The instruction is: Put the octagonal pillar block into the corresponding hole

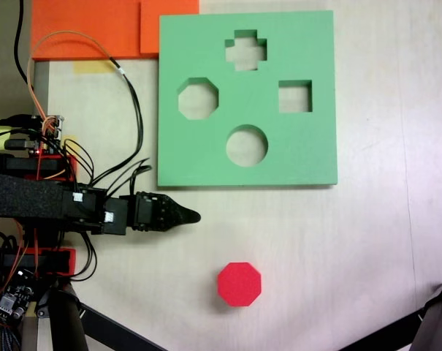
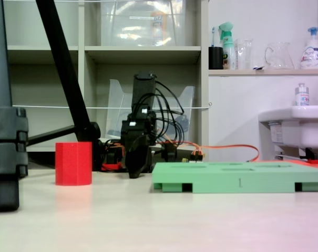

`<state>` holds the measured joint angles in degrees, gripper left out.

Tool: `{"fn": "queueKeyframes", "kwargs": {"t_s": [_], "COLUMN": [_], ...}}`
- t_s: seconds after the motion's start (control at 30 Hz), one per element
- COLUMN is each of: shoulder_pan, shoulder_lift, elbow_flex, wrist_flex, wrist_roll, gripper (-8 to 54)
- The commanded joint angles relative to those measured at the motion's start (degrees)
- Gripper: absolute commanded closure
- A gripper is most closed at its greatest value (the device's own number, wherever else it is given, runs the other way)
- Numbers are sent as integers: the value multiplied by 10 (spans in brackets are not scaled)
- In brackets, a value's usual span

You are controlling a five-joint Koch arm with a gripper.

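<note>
The red octagonal pillar block (image 1: 239,284) stands upright on the pale table, in front of the green foam board (image 1: 308,150). The eight-sided hole (image 1: 198,99) is on the board's left side in a fixed view, with a cross cutout above it, a square one to the right and a round one below. My gripper (image 1: 192,216) points right, its jaws part open with nothing between them, left of and above the block and just below the board's lower left corner. In the low fixed view the block (image 2: 73,163) stands left of the gripper (image 2: 133,172), whose tip is near the table, and the board (image 2: 237,177) lies flat to the right.
Orange foam sheets (image 1: 89,25) lie at the top left beside the board. Black and orange cables (image 1: 129,95) loop near the arm's base. Tripod legs (image 1: 96,325) cross the bottom corners. Bare table stretches to the right of the block.
</note>
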<state>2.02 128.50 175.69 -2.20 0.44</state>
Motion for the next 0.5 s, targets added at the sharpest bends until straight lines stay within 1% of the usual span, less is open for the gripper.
{"fn": "queueKeyframes", "kwargs": {"t_s": [0.0,0.3,0.33,0.4,0.47], "shoulder_pan": [2,3,6,24,58], "shoulder_lift": [42,42,43,43,43], "elbow_flex": [38,39,40,37,7], "wrist_flex": [15,14,0,-53,-101], "wrist_roll": [9,10,31,140,308], "gripper": [110,103,103,112,149]}}
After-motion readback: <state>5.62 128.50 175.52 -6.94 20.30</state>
